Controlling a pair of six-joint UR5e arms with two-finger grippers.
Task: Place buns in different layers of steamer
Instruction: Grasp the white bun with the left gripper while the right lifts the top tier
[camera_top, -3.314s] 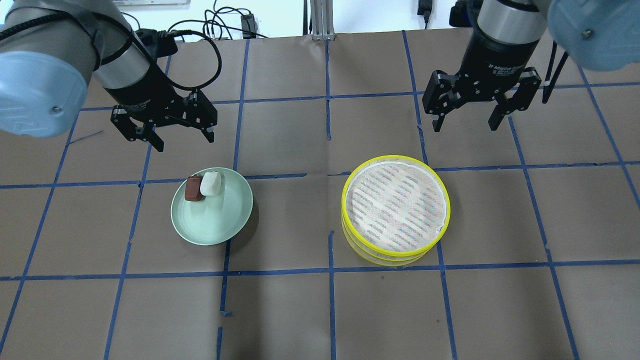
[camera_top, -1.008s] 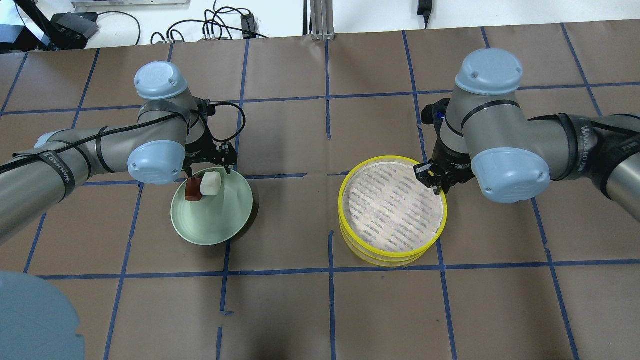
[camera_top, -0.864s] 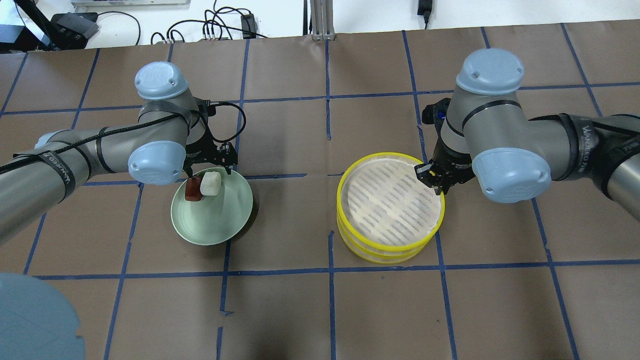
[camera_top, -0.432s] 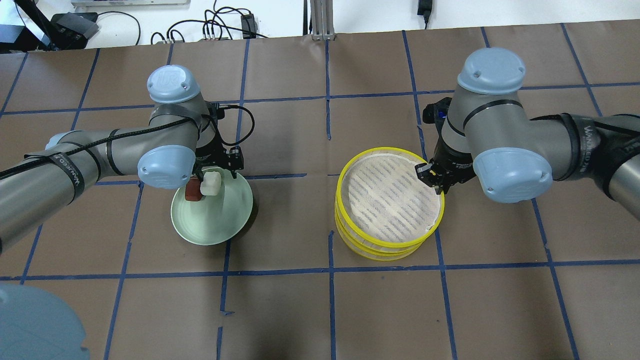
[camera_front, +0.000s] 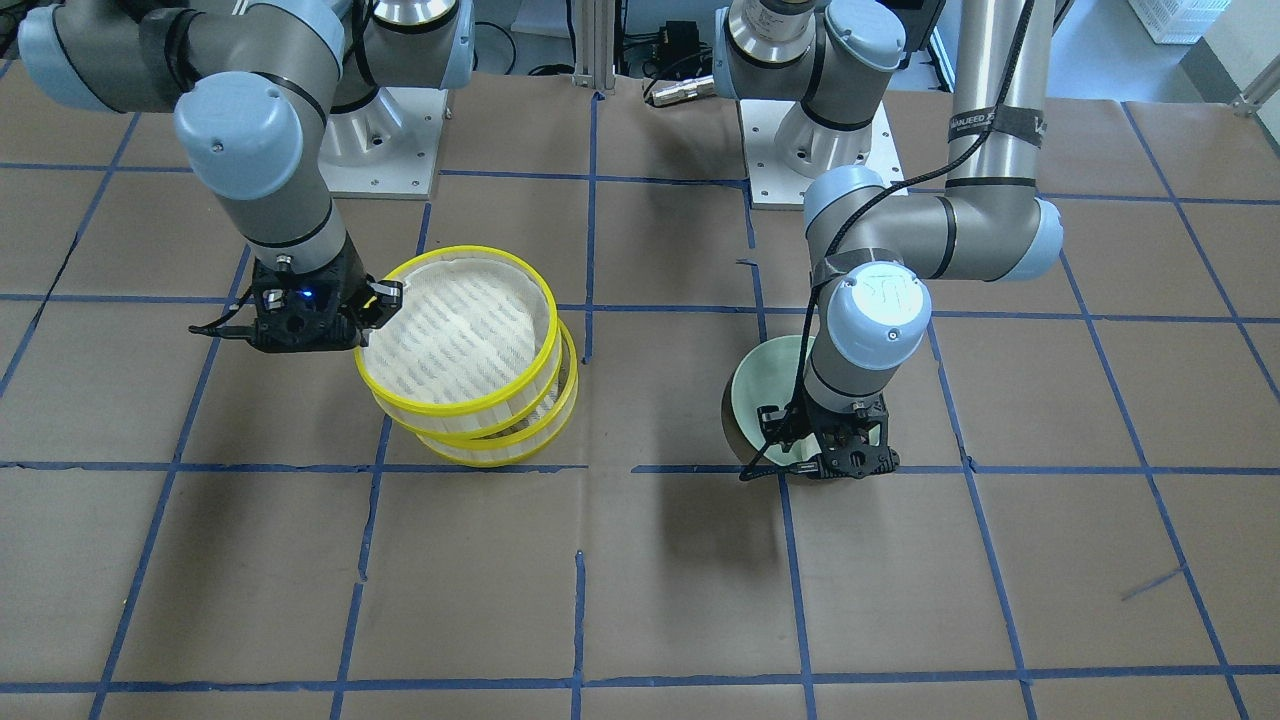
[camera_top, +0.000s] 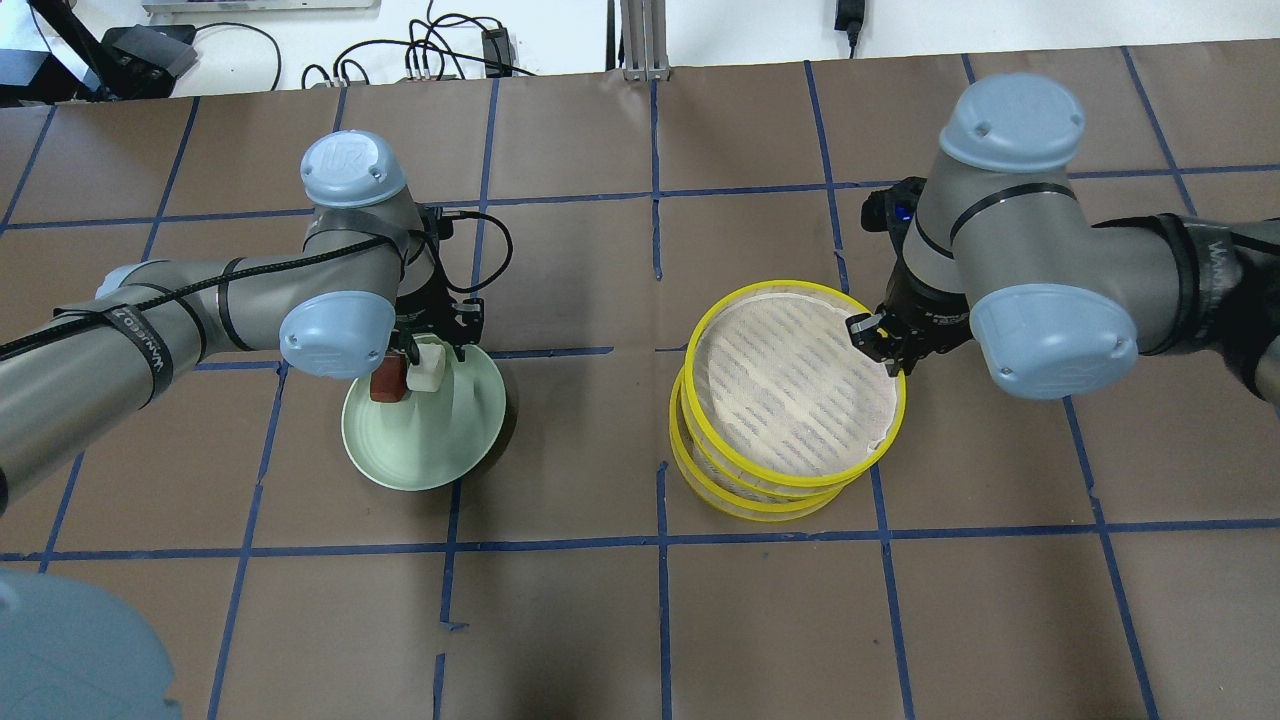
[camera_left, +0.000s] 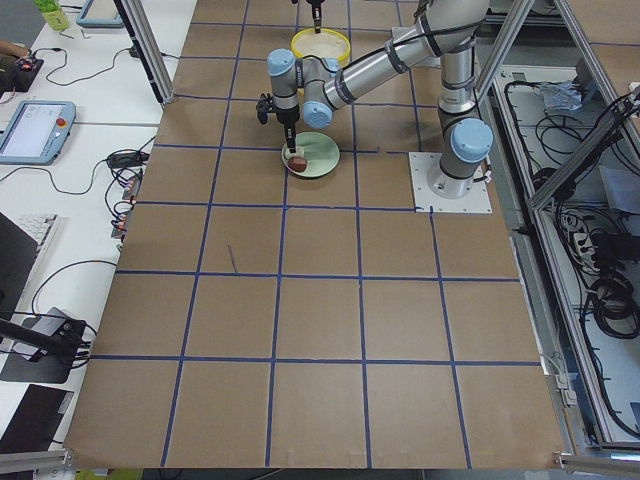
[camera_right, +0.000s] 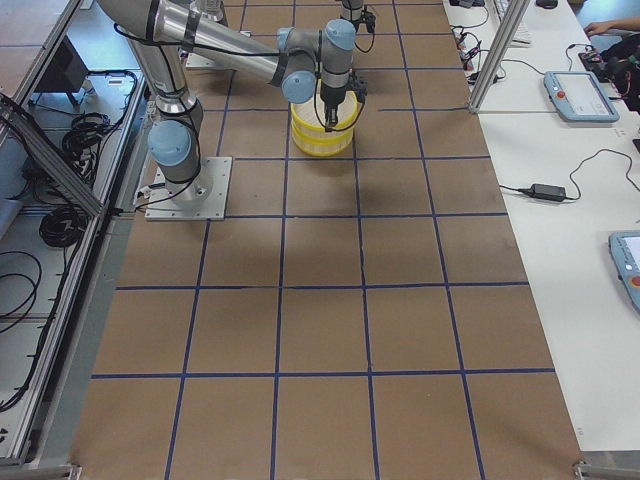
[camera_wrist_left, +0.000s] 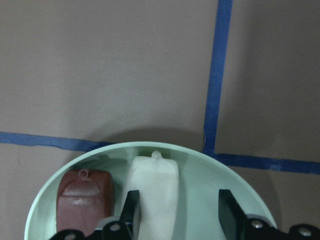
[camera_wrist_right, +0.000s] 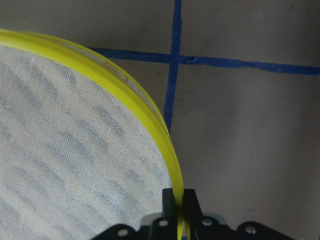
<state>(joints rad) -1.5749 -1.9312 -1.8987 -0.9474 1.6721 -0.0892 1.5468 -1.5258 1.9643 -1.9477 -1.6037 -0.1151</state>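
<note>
Stock as I read it:
1. Right gripper (camera_wrist_right: 179, 197): jaws clamped on top layer (camera_front: 470, 390) rim, tilted off lower layer (camera_front: 510, 445), worktop (camera_top: 640, 620) right half.
2. Left gripper (camera_wrist_left: 177, 205): jaws apart astride white bun (camera_wrist_left: 152, 192); brown bun (camera_top: 386, 381) adjoining, plate (camera_top: 420, 455), left half.
3. Buns placed: none; both outstanding.

Overhead and front views opposite each other over the table (camera_top: 640, 620), side views at its ends, wrist cameras close-up.

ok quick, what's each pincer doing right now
Left pincer: open, one finger on each side of the white bun, not clamped on it.
Right pincer: shut on the yellow rim of the top steamer layer.
</note>
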